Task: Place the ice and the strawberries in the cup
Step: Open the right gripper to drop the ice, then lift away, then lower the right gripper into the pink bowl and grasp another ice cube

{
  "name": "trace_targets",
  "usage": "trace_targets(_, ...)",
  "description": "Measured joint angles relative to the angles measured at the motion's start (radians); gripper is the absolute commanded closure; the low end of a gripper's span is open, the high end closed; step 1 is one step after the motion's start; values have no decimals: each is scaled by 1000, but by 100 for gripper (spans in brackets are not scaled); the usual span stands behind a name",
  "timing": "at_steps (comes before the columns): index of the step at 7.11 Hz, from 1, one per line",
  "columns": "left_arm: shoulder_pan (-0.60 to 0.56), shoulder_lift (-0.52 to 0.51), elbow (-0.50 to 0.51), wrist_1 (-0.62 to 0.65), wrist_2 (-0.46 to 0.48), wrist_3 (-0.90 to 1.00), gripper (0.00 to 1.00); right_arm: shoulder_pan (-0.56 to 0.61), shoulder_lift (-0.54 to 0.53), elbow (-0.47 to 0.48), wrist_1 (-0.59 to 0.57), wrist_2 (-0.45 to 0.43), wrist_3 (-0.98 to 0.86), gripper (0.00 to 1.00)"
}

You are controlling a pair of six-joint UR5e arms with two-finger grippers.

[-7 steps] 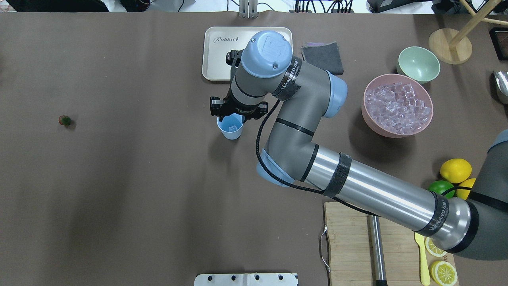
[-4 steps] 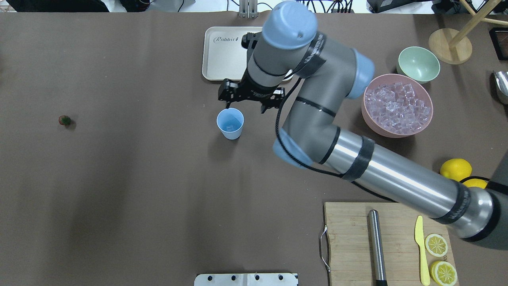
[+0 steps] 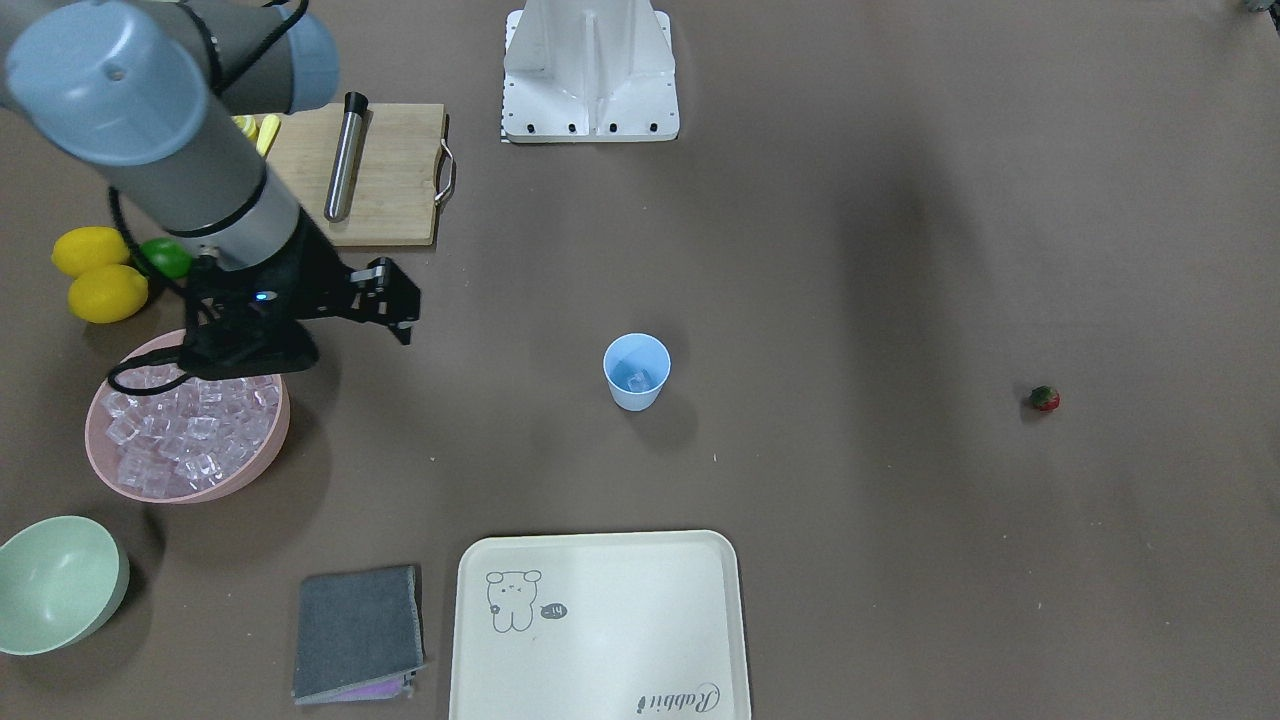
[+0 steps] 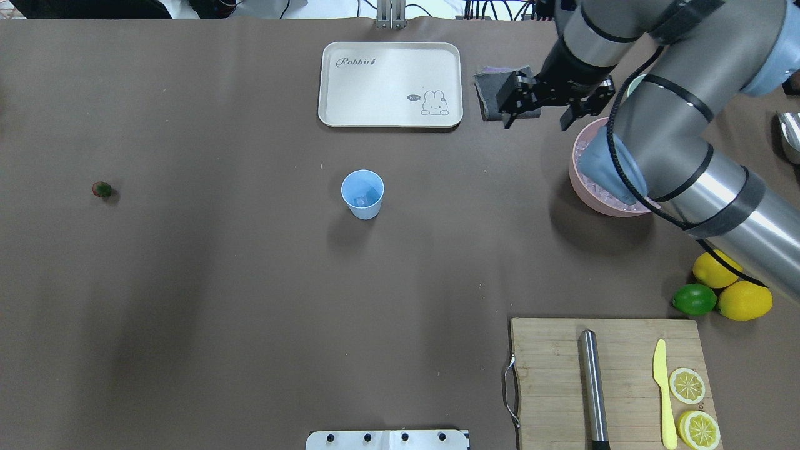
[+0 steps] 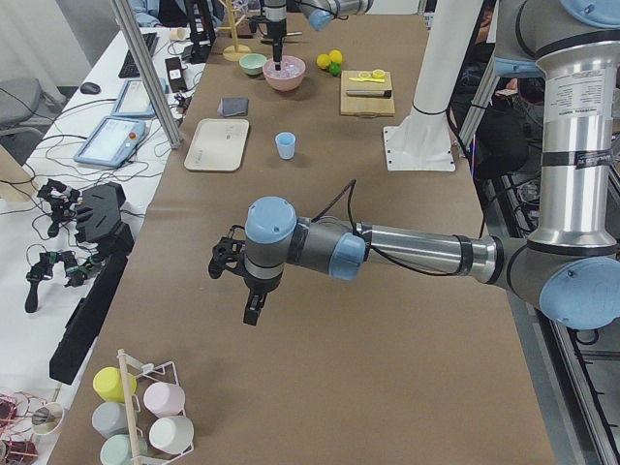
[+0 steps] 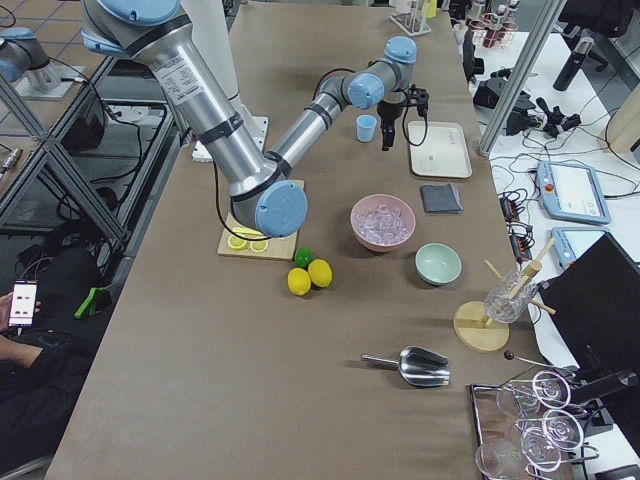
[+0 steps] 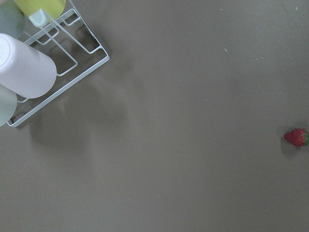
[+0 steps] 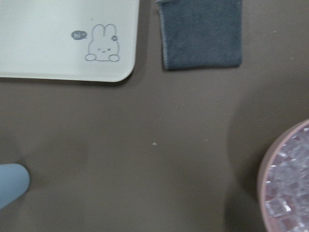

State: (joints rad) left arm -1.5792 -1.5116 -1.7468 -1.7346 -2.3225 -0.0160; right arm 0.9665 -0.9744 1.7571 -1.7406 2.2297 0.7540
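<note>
The light-blue cup (image 4: 362,194) stands upright mid-table with one clear ice cube (image 3: 640,380) in it. More ice (image 3: 185,440) fills the pink bowl (image 4: 584,190) at the right, which the right arm partly hides in the overhead view. My right gripper (image 4: 536,122) hovers open and empty at the bowl's far-left edge, near the grey cloth. The strawberry (image 4: 102,189) lies alone far left on the table, and the left wrist view shows the strawberry (image 7: 297,137) at its right edge. My left gripper (image 5: 250,312) shows only in the exterior left view, open and empty above the table.
A cream tray (image 4: 390,84) and a grey cloth (image 3: 358,632) lie behind the cup. A pale green bowl (image 3: 55,582) sits by the pink bowl. Lemons and a lime (image 4: 694,299) lie beside a cutting board (image 4: 550,381) with rod, knife and slices. A cup rack (image 7: 58,58) is near the left wrist.
My right arm has swung away from above the cup, back and to the right, to the pink bowl. One ice cube stays in the cup. The strawberry has not moved.
</note>
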Motion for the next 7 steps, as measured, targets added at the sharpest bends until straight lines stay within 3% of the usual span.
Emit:
trace_targets(3, 0, -12, 1, 2, 0, -1, 2, 92, -115, -25, 2, 5, -262, 1)
trace_targets(7, 1, -19, 3, 2, 0, -1, 2, 88, -185, -181, 198, -6, -302, 1)
